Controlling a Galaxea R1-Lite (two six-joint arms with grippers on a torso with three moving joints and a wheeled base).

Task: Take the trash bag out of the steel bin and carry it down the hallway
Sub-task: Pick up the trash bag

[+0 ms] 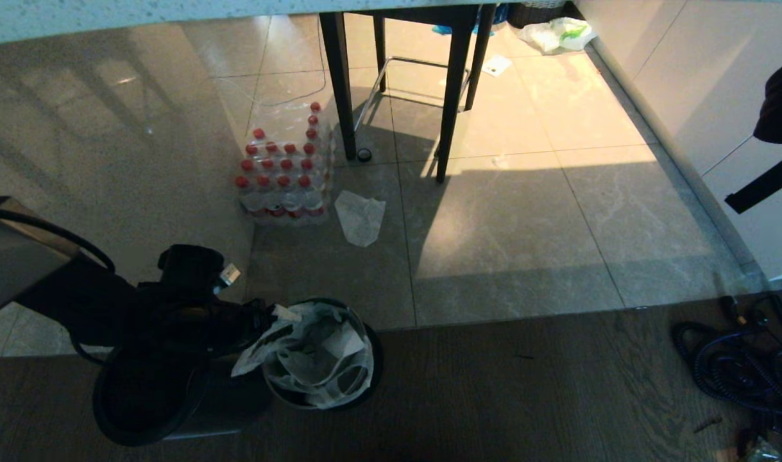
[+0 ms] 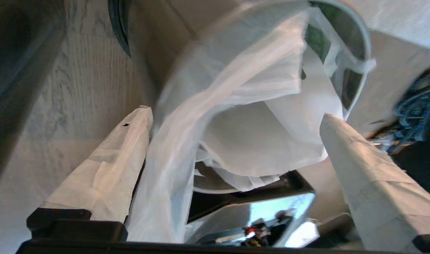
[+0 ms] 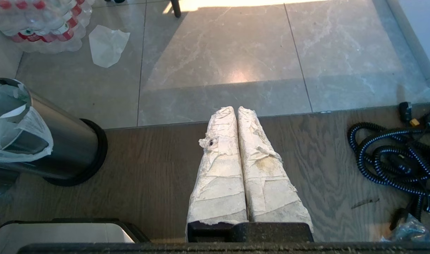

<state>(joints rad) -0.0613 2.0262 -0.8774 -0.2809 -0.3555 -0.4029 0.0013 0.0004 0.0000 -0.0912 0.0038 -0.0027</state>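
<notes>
The steel bin [image 1: 371, 359] stands on the dark wood floor near the tile edge, also seen in the right wrist view as a brushed cylinder [image 3: 70, 141]. The white trash bag [image 1: 314, 353] fills its mouth, its crumpled top spilling over the rim toward my left arm. My left gripper [image 2: 236, 113] is at that rim, open wide, with a loose fold of the bag [image 2: 243, 106] hanging between the taped fingers [image 2: 123, 151] and not pinched. My right gripper [image 3: 236, 110] is parked high over the wood floor, shut and empty. The hallway is out of view.
A black round bin [image 1: 147, 398] sits close beside the steel one under my left arm. On the tiles are a pack of red-capped bottles [image 1: 285, 176], a clear plastic sheet [image 1: 360, 218] and dark stool legs [image 1: 451, 102]. A coiled blue-black cable [image 1: 743, 366] lies at the right.
</notes>
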